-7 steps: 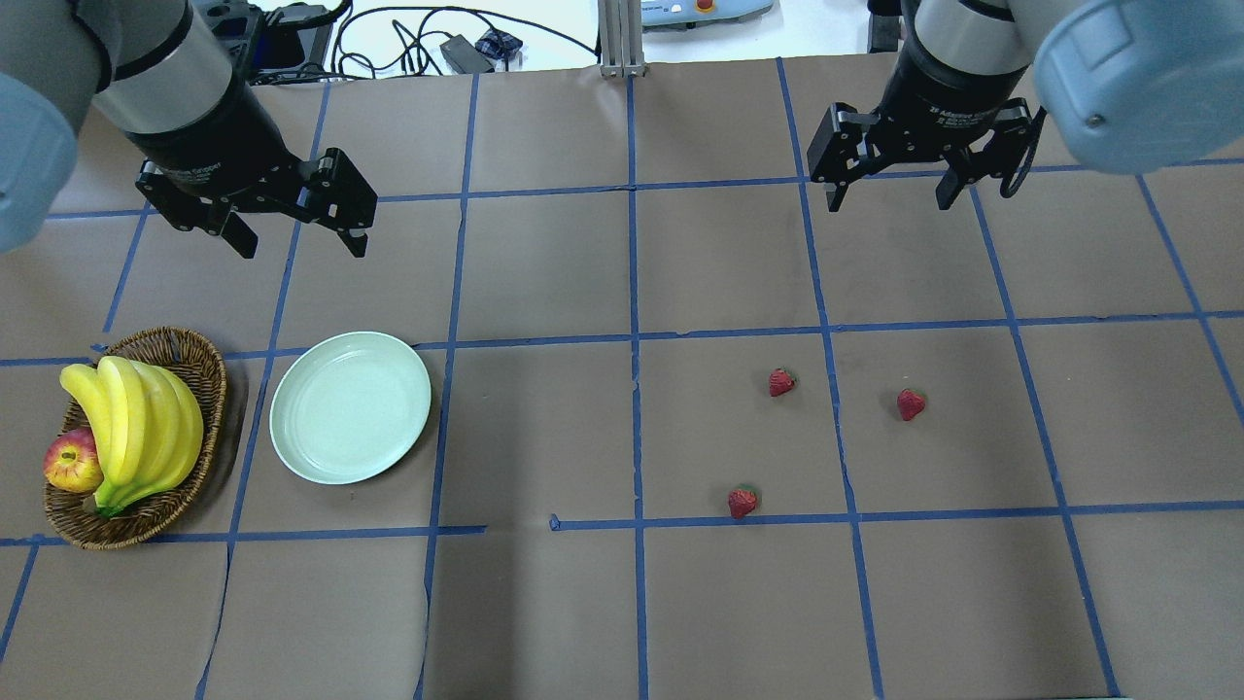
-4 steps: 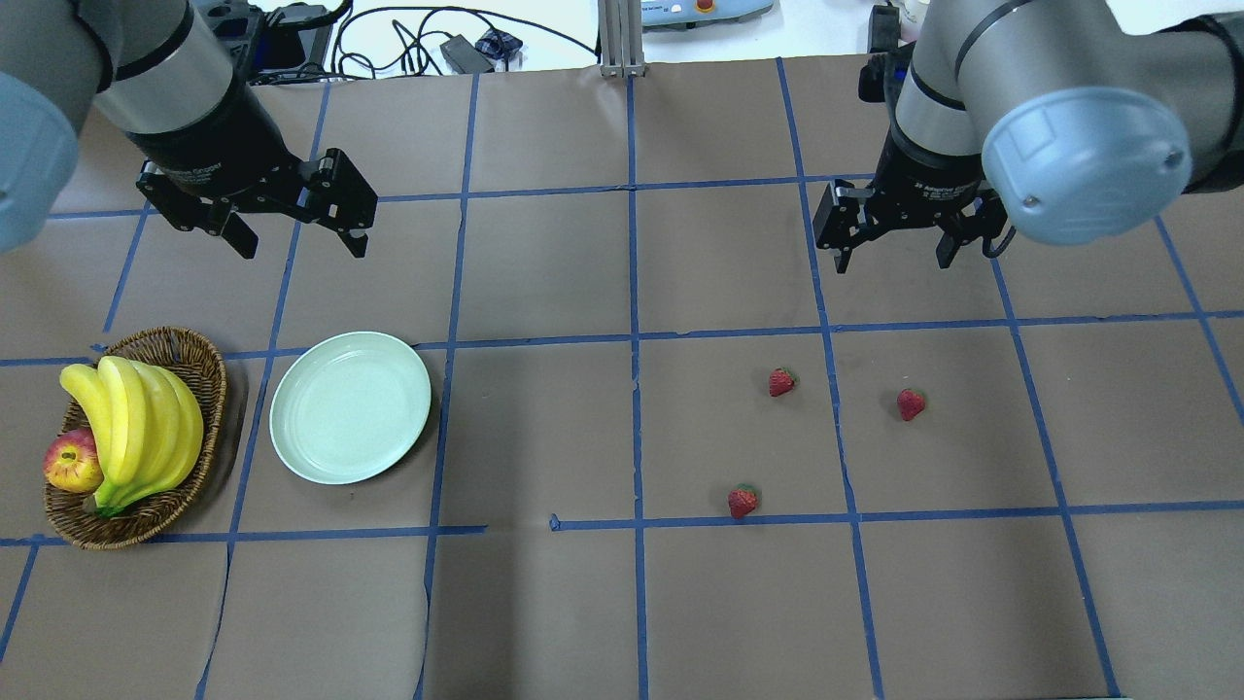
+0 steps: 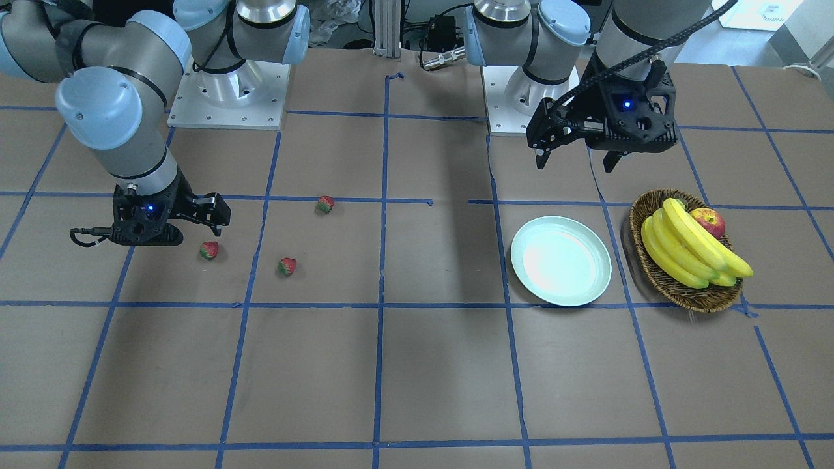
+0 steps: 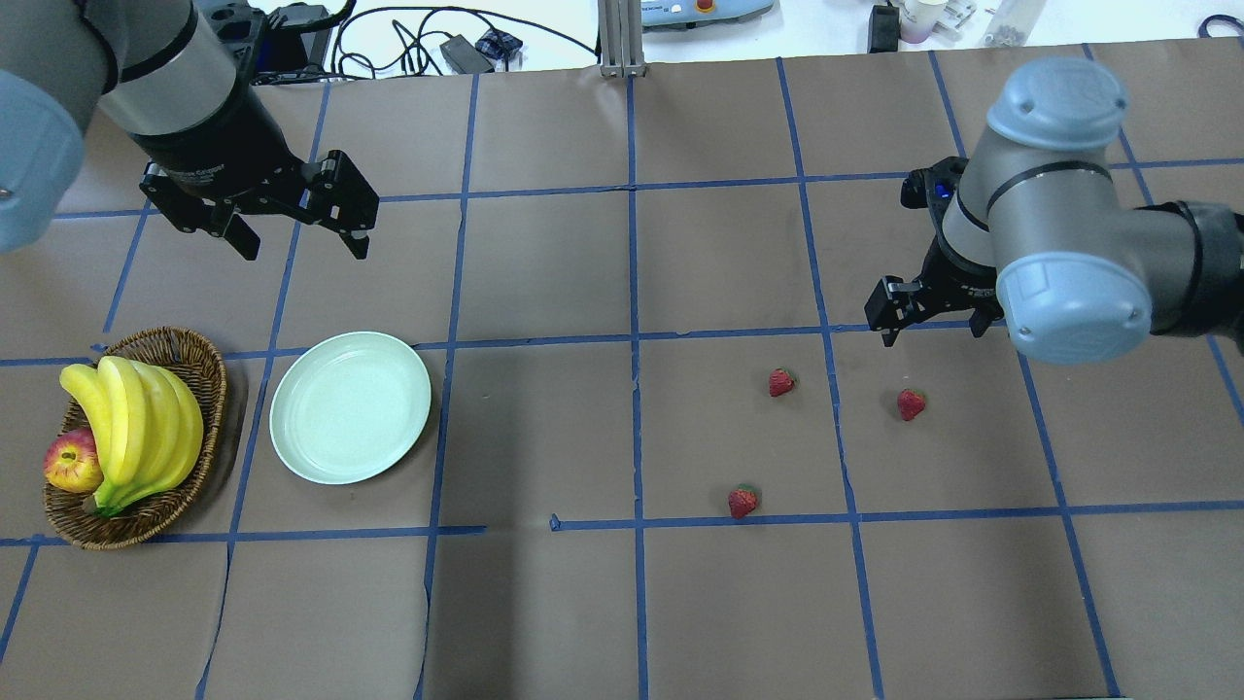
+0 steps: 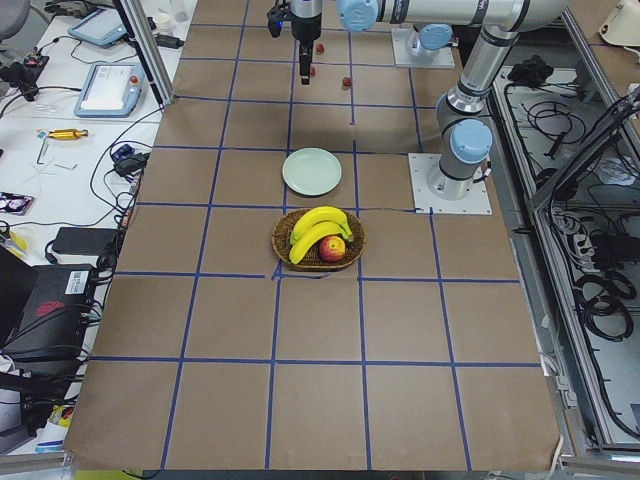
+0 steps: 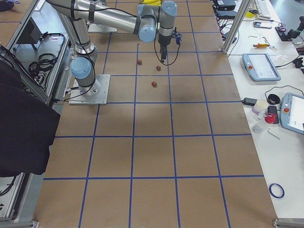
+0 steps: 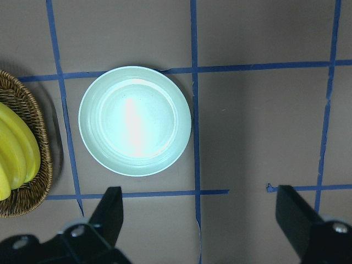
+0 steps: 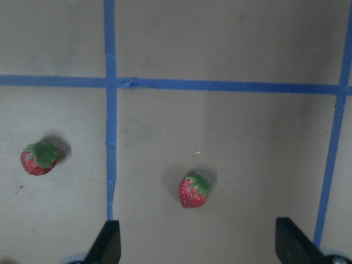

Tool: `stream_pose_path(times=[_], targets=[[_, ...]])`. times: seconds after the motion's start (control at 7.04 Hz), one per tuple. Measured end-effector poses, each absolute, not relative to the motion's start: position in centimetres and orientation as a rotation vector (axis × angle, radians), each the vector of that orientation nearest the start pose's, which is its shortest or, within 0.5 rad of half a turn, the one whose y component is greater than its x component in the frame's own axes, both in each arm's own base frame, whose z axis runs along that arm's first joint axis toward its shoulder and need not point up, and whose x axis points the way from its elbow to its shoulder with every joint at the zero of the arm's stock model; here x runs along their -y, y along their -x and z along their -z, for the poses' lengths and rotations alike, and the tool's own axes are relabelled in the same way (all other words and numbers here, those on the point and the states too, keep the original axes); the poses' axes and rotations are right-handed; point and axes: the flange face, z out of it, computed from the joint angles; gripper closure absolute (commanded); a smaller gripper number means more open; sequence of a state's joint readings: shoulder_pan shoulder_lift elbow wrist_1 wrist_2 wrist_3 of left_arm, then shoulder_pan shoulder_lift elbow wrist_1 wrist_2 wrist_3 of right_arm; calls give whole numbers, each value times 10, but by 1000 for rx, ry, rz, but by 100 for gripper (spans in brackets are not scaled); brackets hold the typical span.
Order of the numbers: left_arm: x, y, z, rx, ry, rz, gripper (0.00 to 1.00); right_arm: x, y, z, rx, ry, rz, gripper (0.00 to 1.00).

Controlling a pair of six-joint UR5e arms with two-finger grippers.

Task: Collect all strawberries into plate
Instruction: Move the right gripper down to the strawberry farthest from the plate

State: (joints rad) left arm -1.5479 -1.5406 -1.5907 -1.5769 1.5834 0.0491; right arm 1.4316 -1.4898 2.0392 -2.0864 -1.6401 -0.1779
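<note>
From overhead, the plate [image 4: 350, 408] sits at the left, just right of the wicker basket [image 4: 190, 348], the three strawberries [image 4: 781, 382] lie scattered on the paper well to the right, the left gripper [image 4: 303, 251] hangs near the plate and the right gripper [image 4: 931, 316] hovers near the rightmost strawberry [image 4: 911, 403]. The left wrist camera shows its fingers [image 7: 111, 214] spread wide, empty, the plate on the table below. The right wrist camera likewise shows parted, empty fingers [image 8: 110, 242], that strawberry on the paper between them across the view, another farther left.
</note>
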Motion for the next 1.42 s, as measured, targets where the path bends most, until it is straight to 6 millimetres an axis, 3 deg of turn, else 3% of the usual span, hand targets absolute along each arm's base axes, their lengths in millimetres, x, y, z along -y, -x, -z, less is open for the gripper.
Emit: stream_pose_path(times=[0.28, 0.43, 0.85, 1.14, 1.28, 1.42], targets=[[482, 121, -492, -3129, -41, 5, 0, 450, -57, -227, -3206, 64, -38, 0], [483, 121, -492, -3129, -41, 4, 0, 445, -57, -213, -3201, 65, -38, 0], [483, 121, -491, -3129, -41, 2, 0, 445, -59, -191, -3178, 67, -75, 3], [483, 121, -491, -3129, -41, 2, 0, 447, -57, -187, -3184, 74, -85, 4], [483, 121, -491, -3129, -41, 2, 0, 448, -56, -186, -3185, 84, -90, 7], [483, 121, -491, -3129, -41, 2, 0, 449, -54, -184, -3184, 92, -89, 20]])
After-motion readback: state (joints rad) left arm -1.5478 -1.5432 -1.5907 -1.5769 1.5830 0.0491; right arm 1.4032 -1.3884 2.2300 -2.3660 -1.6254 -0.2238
